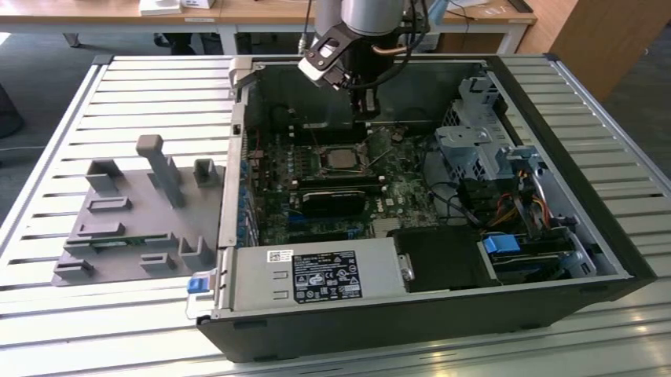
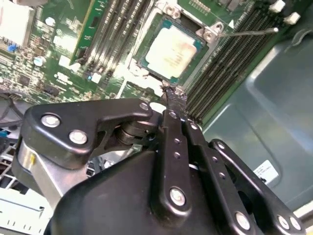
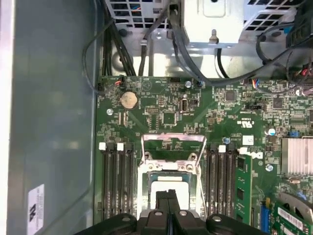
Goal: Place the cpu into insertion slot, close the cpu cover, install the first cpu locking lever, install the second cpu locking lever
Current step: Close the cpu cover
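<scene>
The cpu [image 2: 171, 51], silver-grey on top, lies flat in the insertion slot [image 2: 147, 68] on the green motherboard; in the first wrist view the cpu [image 3: 168, 179] sits just beyond my fingertips. The cpu cover [image 3: 173, 138], a silvery frame with a square window, stands swung open at the slot's right side in the exterior view. A thin metal locking lever [image 2: 247, 33] sticks out from one corner of the slot. My gripper [image 2: 172, 98] is shut with nothing between its fingers, hovering at the slot's edge. In the exterior view the gripper [image 1: 364, 110] hangs inside the open case above the slot [image 1: 341, 159].
Long black memory slots [image 3: 117, 181] flank the socket on both sides. A black card [image 1: 333, 200], a power supply [image 1: 314, 276] and a drive cage [image 1: 472, 145] crowd the case. A grey fixture plate [image 1: 137, 212] lies on the slatted table at the exterior view's left.
</scene>
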Action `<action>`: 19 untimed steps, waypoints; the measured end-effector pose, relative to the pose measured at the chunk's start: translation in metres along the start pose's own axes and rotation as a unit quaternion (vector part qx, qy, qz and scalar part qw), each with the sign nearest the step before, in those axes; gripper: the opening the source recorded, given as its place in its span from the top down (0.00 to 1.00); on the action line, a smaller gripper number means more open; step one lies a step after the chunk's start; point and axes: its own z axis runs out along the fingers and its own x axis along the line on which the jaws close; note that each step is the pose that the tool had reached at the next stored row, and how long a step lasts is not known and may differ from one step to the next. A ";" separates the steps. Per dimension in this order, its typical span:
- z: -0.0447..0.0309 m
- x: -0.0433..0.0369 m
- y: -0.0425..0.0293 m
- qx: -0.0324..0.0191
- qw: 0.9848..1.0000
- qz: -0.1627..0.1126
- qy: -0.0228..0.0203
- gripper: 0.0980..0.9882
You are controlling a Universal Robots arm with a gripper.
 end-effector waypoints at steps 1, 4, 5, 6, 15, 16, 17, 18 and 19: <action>0.0000 -0.0022 0.0000 0.000 1.000 0.000 0.000 0.99; 0.0001 -0.0075 0.0004 0.000 1.000 0.000 0.000 0.99; 0.0002 -0.0086 0.0012 0.000 1.000 0.000 0.000 0.99; 0.0002 -0.0094 0.0023 0.000 1.000 0.000 0.001 0.99; 0.0014 -0.0092 0.0232 0.006 1.000 0.000 0.005 0.99; 0.0015 -0.0092 0.0244 0.007 1.000 0.000 0.005 0.99; 0.0015 -0.0093 0.0254 0.008 1.000 0.000 0.006 0.99; 0.0018 -0.0092 0.0263 0.008 1.000 0.000 0.007 0.99; 0.0019 -0.0092 0.0268 0.008 1.000 0.000 0.007 0.99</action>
